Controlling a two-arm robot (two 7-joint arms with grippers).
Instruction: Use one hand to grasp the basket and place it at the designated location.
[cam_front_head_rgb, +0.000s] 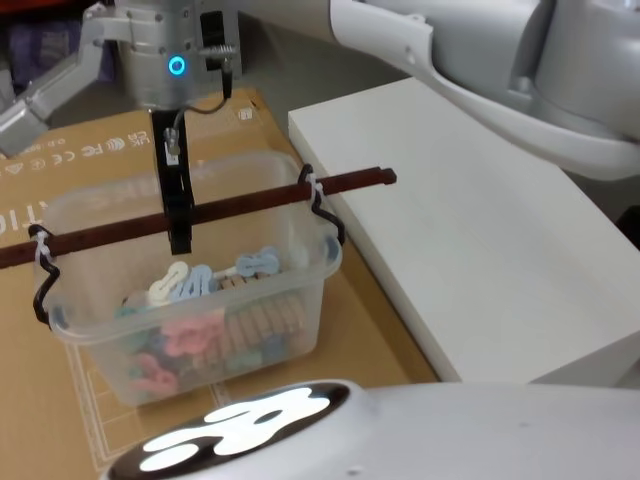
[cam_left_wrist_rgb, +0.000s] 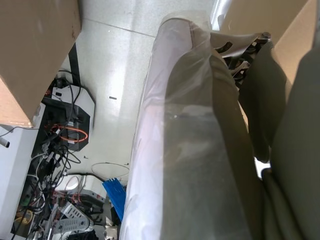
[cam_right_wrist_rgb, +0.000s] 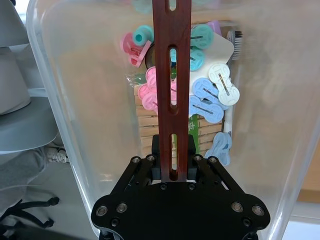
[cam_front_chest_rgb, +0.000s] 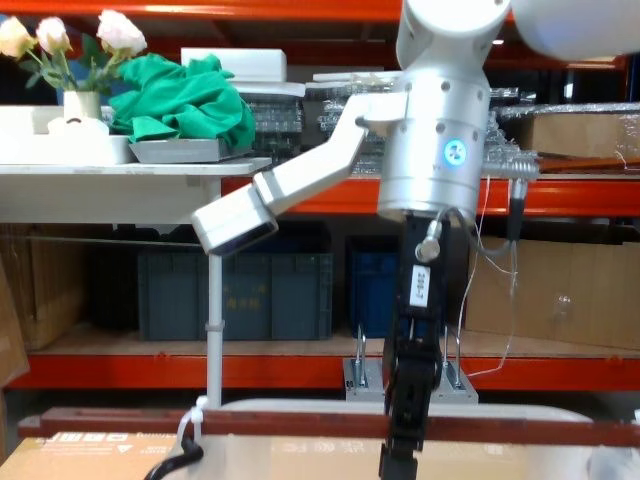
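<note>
Basket (cam_front_head_rgb: 95, 290): clear tub, stands on cardboard (cam_front_head_rgb: 90, 160) in front of the robot; coloured pins (cam_front_head_rgb: 190, 285) heaped inside
Bar (cam_front_head_rgb: 250, 203): red-brown handle across the rim, tied at both ends
Right tool (cam_front_head_rgb: 180, 235): comes down from above, fingers closed tight on the bar near its middle, one each side; wrist view shows the same clamp (cam_right_wrist_rgb: 173, 150), chest view too (cam_front_chest_rgb: 405, 440)
Left arm: idle, off to the side, its camera looking down at the floor
Done: grasp looks made, one hand only
Lift: cannot tell if the tub's base is off the cardboard; looks seated
Left to do: raise, carry, set down, release
Likely target: white slab (cam_front_head_rgb: 470, 240) just to the right of the basket, a guess only
Watch: a loaded tub hanging off one bar may tip or swing
</note>
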